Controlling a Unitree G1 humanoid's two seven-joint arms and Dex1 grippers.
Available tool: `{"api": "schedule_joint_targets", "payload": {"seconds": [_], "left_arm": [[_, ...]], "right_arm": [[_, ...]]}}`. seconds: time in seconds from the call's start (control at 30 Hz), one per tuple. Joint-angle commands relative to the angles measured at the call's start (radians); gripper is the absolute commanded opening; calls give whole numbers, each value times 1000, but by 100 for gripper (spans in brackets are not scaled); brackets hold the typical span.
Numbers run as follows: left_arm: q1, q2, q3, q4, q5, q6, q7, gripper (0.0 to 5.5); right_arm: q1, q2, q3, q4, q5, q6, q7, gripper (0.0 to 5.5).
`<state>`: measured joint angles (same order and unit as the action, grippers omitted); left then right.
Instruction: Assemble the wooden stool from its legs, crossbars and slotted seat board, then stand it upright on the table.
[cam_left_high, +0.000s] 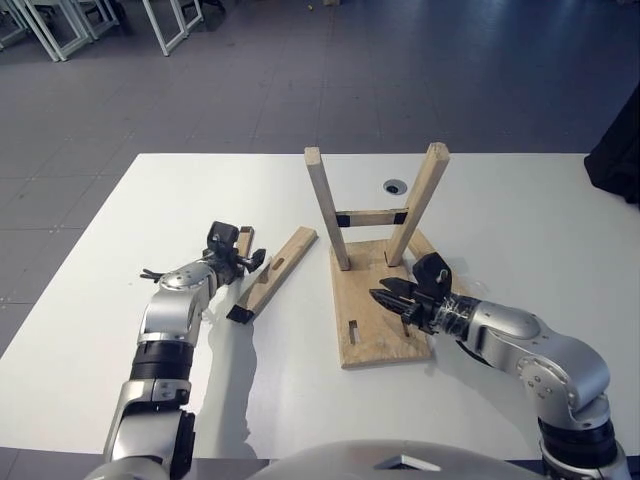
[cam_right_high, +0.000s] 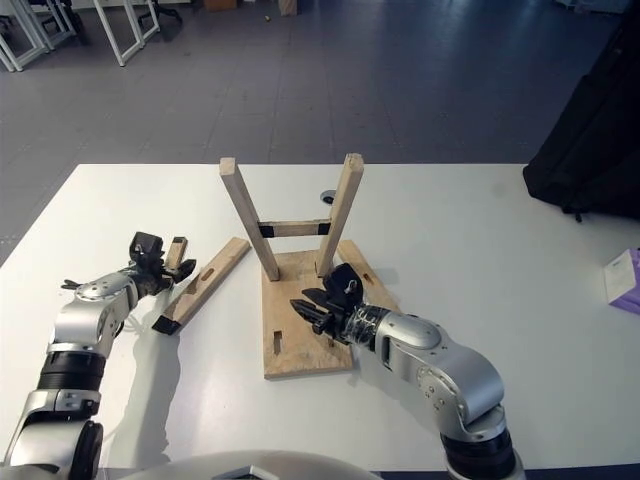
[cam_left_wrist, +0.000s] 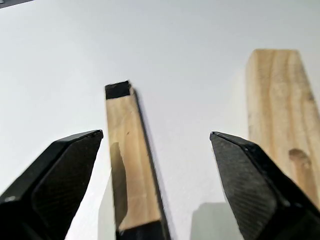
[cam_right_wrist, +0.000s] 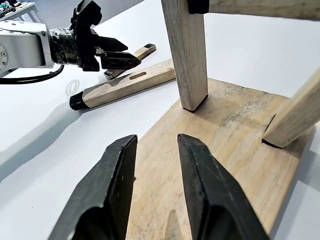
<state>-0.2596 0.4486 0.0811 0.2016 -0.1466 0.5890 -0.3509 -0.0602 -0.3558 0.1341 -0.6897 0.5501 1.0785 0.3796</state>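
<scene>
The slotted seat board lies flat mid-table. Two legs stand upright in it, joined by a crossbar. Another leg lies along the board's right side. My right gripper hovers low over the board, nearly shut, nothing between its fingers. To the left lie a loose slotted leg and a short black-tipped crossbar. My left gripper is open and straddles that crossbar, with the loose leg just beside one finger.
A round cable hole sits in the white table behind the stool. A black bag stands off the table's right side, and a purple box lies at the right edge. Bare tabletop spreads right and in front.
</scene>
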Motion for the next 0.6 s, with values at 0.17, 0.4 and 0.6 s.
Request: {"api": "schedule_joint_targets", "payload": {"seconds": [0.17,0.4,0.6], "left_arm": [[87,-49,43,29,-23,125,49,379],[165,-84,53,30,-59,162,38,276],[200,-121,36,51,-44,114,64,184]], "right_arm": [[-32,1,-17,-18,18,36,-31,146],[-60,2,-34,-20,35,58,-36,146],[-99,13,-62,6,48,65,-64,146]]}}
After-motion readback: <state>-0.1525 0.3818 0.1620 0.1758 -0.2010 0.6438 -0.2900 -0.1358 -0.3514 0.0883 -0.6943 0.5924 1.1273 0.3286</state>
